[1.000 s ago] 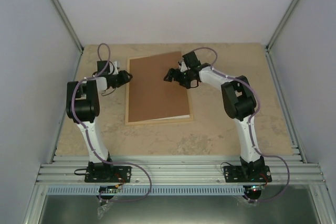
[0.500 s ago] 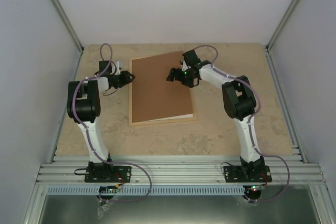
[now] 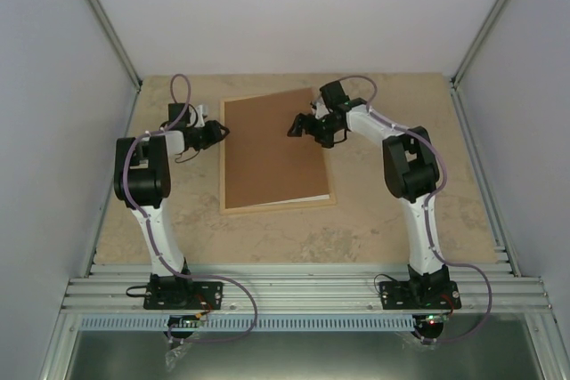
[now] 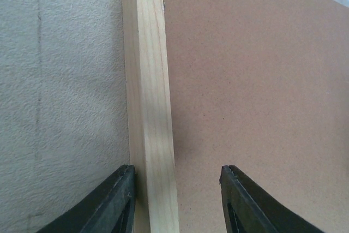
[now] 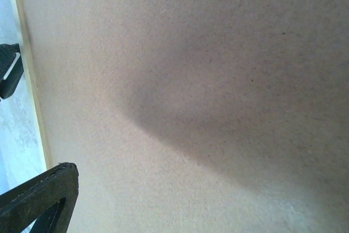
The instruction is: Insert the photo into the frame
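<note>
Frame (image 3: pixel 267 209): pale wood, flat on the table (image 3: pixel 374 211), left of centre. Board (image 3: pixel 267 153): brown, lying on the frame, skewed, its far right corner over the far rail. Photo (image 3: pixel 301 199): white sliver at the board's near edge, probably its border, the rest hidden. Left gripper (image 3: pixel 216 132): at the frame's left rail, jaws apart, straddling the rail, not clamped. Right gripper (image 3: pixel 303 125): above the board's far right part, jaws wide apart, holding nothing.
</note>
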